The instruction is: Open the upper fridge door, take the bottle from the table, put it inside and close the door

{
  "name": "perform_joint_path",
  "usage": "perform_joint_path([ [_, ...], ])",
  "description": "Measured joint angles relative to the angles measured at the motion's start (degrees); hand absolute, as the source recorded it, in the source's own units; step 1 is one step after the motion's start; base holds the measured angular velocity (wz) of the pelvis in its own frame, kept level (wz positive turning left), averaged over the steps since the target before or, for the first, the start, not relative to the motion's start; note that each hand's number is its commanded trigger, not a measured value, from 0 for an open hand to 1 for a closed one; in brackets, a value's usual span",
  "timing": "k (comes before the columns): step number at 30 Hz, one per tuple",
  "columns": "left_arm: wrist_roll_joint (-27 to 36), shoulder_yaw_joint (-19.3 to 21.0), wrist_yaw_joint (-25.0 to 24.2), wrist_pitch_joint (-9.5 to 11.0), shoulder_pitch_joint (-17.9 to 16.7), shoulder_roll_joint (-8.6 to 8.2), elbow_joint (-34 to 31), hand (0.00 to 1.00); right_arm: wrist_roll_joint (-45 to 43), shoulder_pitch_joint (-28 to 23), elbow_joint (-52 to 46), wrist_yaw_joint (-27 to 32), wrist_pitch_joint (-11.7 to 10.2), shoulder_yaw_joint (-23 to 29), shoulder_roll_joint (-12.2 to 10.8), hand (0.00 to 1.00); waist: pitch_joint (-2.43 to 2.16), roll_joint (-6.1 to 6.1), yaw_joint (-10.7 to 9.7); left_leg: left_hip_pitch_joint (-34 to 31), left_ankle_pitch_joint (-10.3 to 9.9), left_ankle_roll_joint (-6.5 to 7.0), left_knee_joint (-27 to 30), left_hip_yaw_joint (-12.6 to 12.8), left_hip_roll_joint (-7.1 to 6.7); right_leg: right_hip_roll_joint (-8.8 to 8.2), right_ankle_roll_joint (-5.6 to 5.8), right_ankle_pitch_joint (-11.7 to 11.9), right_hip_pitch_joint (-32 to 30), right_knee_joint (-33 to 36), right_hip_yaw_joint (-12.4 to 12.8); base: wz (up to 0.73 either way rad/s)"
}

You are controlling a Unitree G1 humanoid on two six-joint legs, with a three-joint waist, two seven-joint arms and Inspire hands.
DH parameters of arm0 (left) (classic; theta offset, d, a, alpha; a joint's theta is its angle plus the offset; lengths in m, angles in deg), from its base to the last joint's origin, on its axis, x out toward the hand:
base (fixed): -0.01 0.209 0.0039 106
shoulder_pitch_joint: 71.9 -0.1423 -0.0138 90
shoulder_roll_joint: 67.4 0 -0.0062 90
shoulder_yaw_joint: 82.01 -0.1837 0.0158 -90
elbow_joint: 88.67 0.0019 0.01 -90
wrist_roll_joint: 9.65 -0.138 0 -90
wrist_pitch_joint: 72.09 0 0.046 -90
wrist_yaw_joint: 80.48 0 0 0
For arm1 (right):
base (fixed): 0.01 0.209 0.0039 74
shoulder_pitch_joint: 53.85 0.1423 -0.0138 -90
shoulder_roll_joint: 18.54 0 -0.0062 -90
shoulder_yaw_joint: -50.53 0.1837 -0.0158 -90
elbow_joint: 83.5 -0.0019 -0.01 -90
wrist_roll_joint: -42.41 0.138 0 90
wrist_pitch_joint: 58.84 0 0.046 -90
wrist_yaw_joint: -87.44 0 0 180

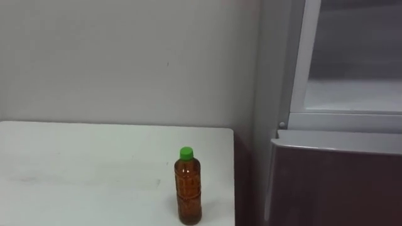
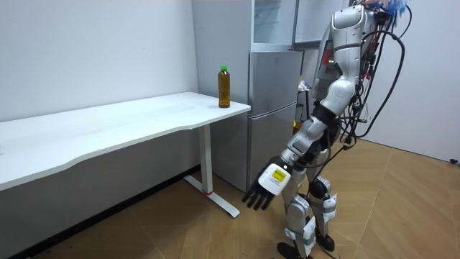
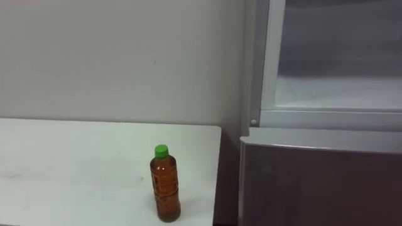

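The left hand (image 2: 270,184) hangs empty, fingers spread, well below the bottle (image 1: 188,186) — a sideways brush on reaching up could tip it off the table (image 1: 75,157) — it stands by the edge.

a brown bottle (image 1: 188,188) with a green cap (image 1: 186,152) stands upright at about 6 o'clock, on a white table (image 1: 75,169) that fills the view from 6 to 9 o'clock; it sits close to the table's right edge, its base near the bottom of the view. a plain pale wall (image 1: 125,56) spans 9 to 12 o'clock behind the table. the fridge (image 1: 282,75) takes the 3 o'clock side, just past a narrow gap from the table edge. its upper compartment (image 1: 358,88) at 2 o'clock shows a white frame around a pale inside; the grey lower door (image 1: 339,182) at 4 o'clock is closed
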Motion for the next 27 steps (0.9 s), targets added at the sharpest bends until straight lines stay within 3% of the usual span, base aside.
perform_joint_path([
  [5, -0.74, -1.72, -1.97, -0.56, 0.17, -0.21, 2.12, 0.00, 0.42, 0.08, 0.27, -0.02, 0.07, -0.51, -0.05, 0.00, 0.04, -0.24, -0.12, 0.69, 0.00, 0.00, -0.69, 0.76, 0.14, 0.08, -0.01, 0.00, -0.02, -0.09, 1.35, -0.10],
  [12, -8.59, -2.43, -2.36, -1.76, 1.53, 0.17, 2.13, 0.00, 2.03, 0.50, 0.22, -0.02, 0.41, -3.38, -0.06, 0.00, 0.13, -1.39, -0.32, 0.68, -0.03, 0.06, -1.22, 0.85, 0.00, 0.04, 0.11, -0.03, -0.02, -0.78, 1.47, -0.01],
  [21, -8.57, -2.28, -3.55, -4.10, 1.52, 0.45, 2.15, 0.00, 2.30, 1.05, 0.24, 0.02, 2.21, -3.36, -0.04, 0.00, 0.07, -1.49, -0.60, 0.65, -0.02, 0.06, -2.08, 0.98, -0.06, 0.08, 0.16, 0.03, 0.06, -0.80, 1.50, 0.00],
  [27, -8.57, -1.98, -4.13, -4.25, 1.45, 0.44, 2.29, 0.00, 2.40, 1.08, 0.32, 0.56, 2.69, -3.32, -0.05, 0.00, 0.11, -1.38, -0.66, 0.74, -0.03, 0.07, -2.10, 0.76, -0.06, 0.07, 0.12, 0.09, 0.09, -0.64, 1.56, 0.00],
])
